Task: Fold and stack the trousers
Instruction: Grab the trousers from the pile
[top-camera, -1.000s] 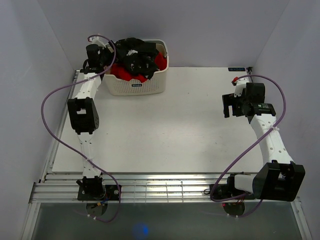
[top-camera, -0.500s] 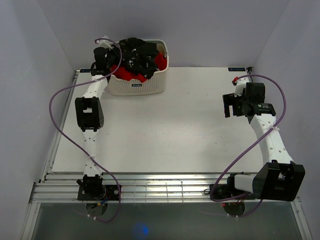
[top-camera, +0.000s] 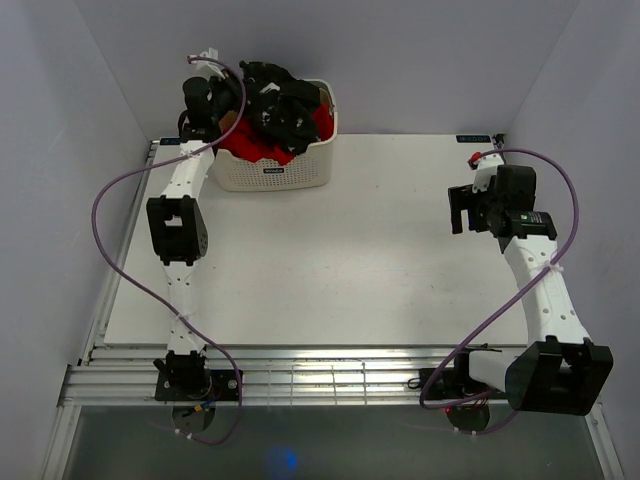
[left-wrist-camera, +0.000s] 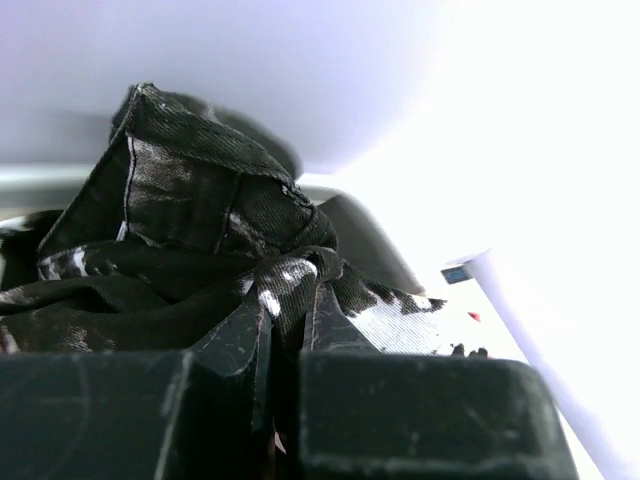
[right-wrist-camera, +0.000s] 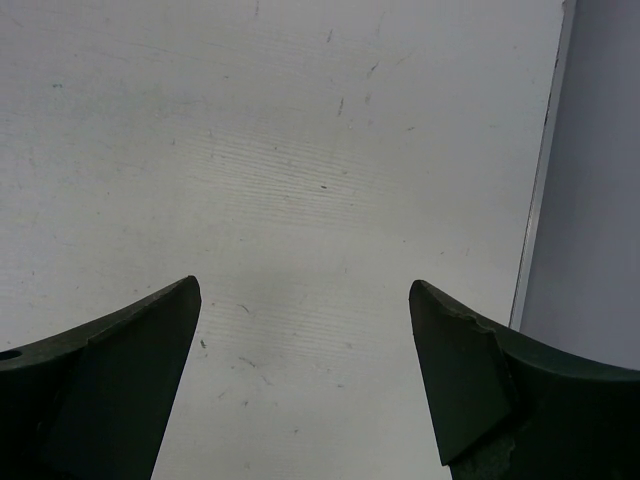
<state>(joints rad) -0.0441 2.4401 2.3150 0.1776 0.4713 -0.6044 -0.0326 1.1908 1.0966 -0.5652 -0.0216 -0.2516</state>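
Fingers (left-wrist-camera: 420, 420) of the left gripper (left-wrist-camera: 285, 335) press nearly together on a thin fold of the trousers (left-wrist-camera: 200, 220). The black, white-speckled cloth is bunched just ahead of and above the tips, and the pinched ridge runs down into the narrow gap between them.

The hold looks shallow. Only a small pleat sits in the gap, so a pull could let it slide out, or lift one part while the rest drags.

The trousers lie heaped in the white laundry basket (top-camera: 270, 172), tangled over a red garment (top-camera: 318, 122). Hauling them up may bring the red garment along. If cloth snags the rim, the pull may also tip or shift the light basket. I cannot tell which part of the trousers is pinched, and that could make spreading them awkward.

Fingers of the right gripper (right-wrist-camera: 305, 330) stand wide apart over bare table (right-wrist-camera: 300, 150) with nothing between them. The trousers are well apart from these fingers, across the table on the left arm's side.
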